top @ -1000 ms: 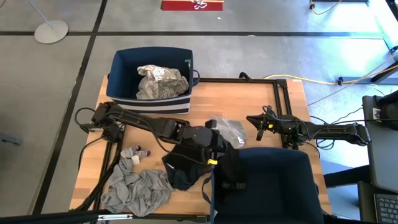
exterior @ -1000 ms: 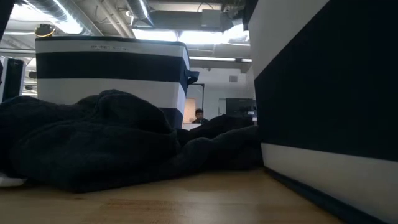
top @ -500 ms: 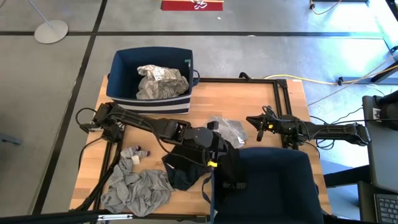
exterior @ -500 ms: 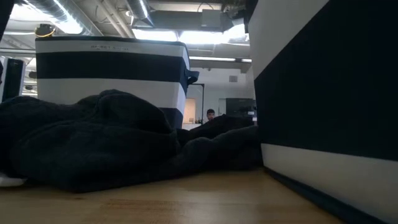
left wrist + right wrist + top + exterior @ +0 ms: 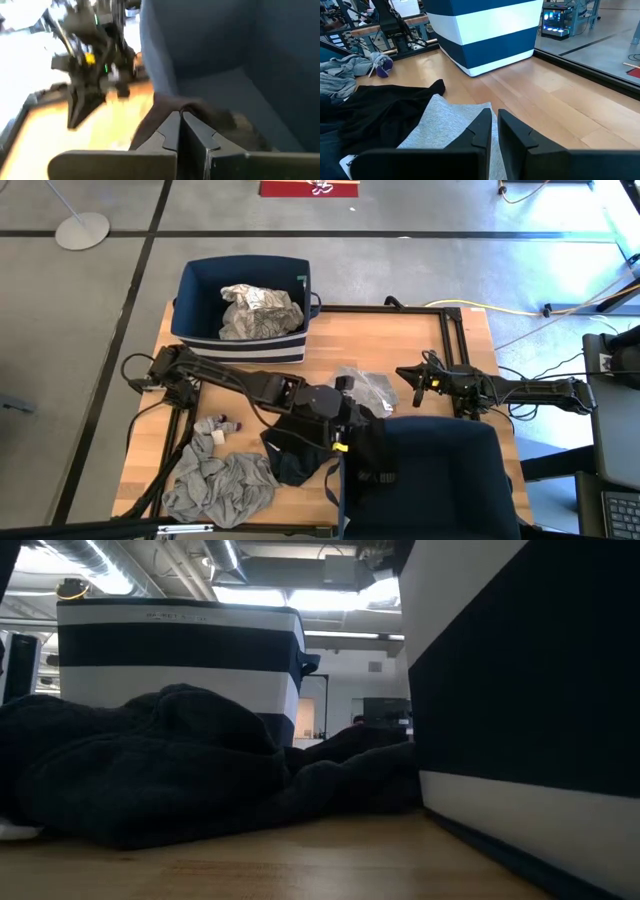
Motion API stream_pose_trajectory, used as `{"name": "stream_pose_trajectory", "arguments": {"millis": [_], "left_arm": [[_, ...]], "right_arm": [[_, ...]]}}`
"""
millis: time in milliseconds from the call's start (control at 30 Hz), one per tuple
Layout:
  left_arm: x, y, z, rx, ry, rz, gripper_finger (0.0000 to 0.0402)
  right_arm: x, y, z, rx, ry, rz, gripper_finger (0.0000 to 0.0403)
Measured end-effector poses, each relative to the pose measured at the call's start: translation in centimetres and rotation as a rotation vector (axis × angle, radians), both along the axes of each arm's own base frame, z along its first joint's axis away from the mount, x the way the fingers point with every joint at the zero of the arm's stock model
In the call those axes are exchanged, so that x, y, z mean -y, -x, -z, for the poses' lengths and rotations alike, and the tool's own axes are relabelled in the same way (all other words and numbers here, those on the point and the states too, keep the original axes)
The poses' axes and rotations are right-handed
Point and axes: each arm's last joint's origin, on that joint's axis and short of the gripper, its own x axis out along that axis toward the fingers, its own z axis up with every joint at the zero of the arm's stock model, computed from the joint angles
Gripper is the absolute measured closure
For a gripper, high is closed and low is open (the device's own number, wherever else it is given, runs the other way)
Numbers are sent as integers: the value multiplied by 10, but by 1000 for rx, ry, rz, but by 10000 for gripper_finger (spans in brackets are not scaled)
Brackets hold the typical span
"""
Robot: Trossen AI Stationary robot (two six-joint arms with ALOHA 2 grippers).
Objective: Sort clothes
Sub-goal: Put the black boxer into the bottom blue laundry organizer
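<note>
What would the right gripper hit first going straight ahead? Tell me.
Probably the grey cloth just ahead of the right gripper, with the black garment to its left. The striped bin sits farther off; depth is hard to judge.

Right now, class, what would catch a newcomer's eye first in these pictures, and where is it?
Probably the left claw at mid-table, shut on a black garment beside the rim of the near navy bin. Next, the far bin holding a crumpled white patterned garment, and the grey garment heaped at the table's near-left corner. The right claw waits at the right.
</note>
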Motion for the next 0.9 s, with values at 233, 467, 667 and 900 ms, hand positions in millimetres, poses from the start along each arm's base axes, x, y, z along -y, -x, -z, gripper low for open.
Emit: {"name": "stream_pose_trajectory", "arguments": {"millis": [233,467,667,900], "left_arm": [[27,7,-16,128,-125,162,398],[53,15,-19,183,-118,416,399],[58,11,-10,128,7,424,396],[46,4,5,18,110,285,359]], "right_arm": [[0,0,0,-1,0,0,368],[0,0,0,0,0,0,368],[0,0,0,2,0,0,368],[0,0,0,4,0,0,368]]}}
